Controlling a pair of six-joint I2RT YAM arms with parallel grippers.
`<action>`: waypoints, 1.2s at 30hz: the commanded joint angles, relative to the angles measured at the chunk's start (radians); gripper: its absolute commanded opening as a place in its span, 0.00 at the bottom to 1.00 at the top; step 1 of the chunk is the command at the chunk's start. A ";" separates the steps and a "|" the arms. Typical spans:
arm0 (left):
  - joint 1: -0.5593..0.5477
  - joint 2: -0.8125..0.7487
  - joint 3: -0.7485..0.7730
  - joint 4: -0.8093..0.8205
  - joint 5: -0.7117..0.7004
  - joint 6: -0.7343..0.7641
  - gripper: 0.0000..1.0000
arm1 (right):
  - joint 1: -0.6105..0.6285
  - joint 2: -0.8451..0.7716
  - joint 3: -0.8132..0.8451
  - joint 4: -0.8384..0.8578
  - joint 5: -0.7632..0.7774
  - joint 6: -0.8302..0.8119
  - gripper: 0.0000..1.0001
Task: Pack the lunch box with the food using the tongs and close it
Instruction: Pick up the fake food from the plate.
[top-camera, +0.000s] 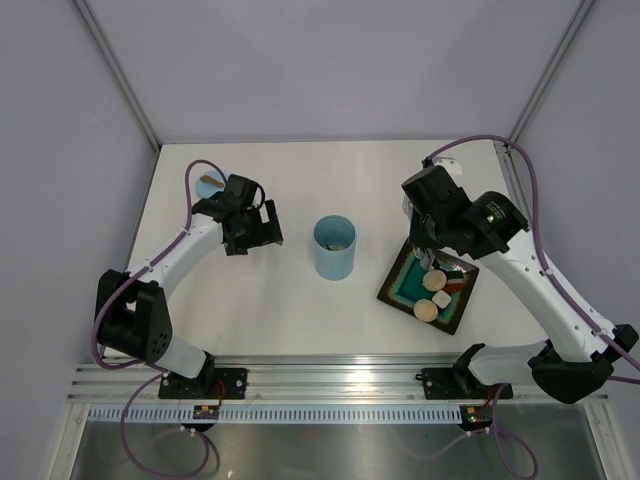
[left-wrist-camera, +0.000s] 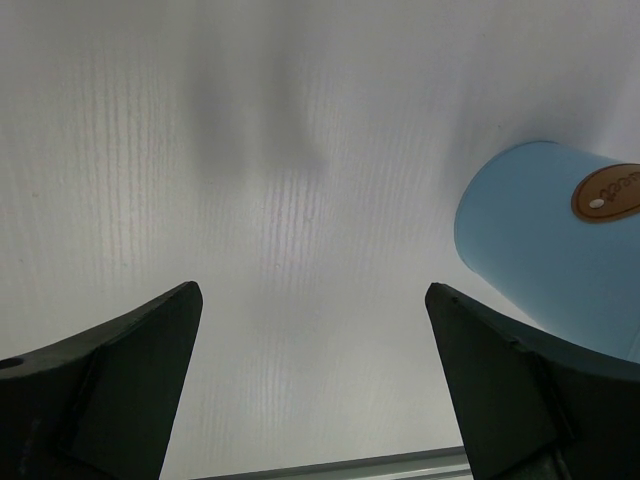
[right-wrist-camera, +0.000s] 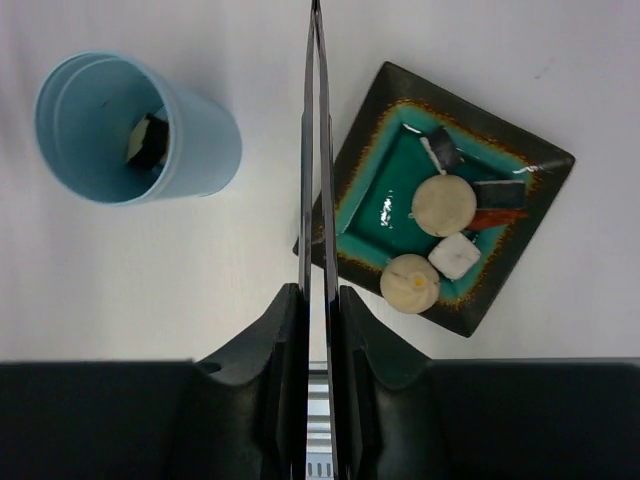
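Right wrist view: the right gripper (right-wrist-camera: 320, 300) has its two matte black fingers (right-wrist-camera: 288, 330) drawn in narrow and clamped on the tongs (right-wrist-camera: 315, 150). These are two thin, shiny metal strips, and here they are pressed almost flat against each other. They reach out over the white worktop (top-camera: 300, 320), and their middle part crosses the left corner of the plate (right-wrist-camera: 545, 160).

The plate is square and glossy, with a dark rim and a teal centre, and it lies toward the worktop's right edge. On it are two round beige buns (right-wrist-camera: 444, 205), a white cube (right-wrist-camera: 455, 257), a thin red piece (right-wrist-camera: 495, 215) and dark-wrapped bits (right-wrist-camera: 440, 150).

The lunch box (right-wrist-camera: 130, 130) is a smooth, pale blue plastic cylinder. It stands upright and uncovered near the middle of the worktop, well apart from the plate. One dark piece (right-wrist-camera: 150, 140) lies at its bottom.

In the left wrist view, the left gripper (left-wrist-camera: 312, 290) has its fingers spread wide around nothing but bare worktop. A flat blue disc (left-wrist-camera: 540, 250) with a brown oval tab (left-wrist-camera: 605, 192) sits near it toward the far left corner, partly hidden behind the left arm and its cable in the top view.
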 joint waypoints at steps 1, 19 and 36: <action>0.007 -0.040 0.033 -0.005 -0.049 0.020 0.99 | 0.001 -0.008 0.016 -0.195 0.199 0.109 0.17; 0.009 -0.036 0.030 0.003 -0.028 0.025 0.99 | 0.001 -0.139 -0.199 -0.364 -0.097 0.248 0.36; 0.009 -0.017 0.022 0.021 -0.009 0.034 0.99 | 0.001 -0.149 -0.320 -0.364 -0.153 0.234 0.43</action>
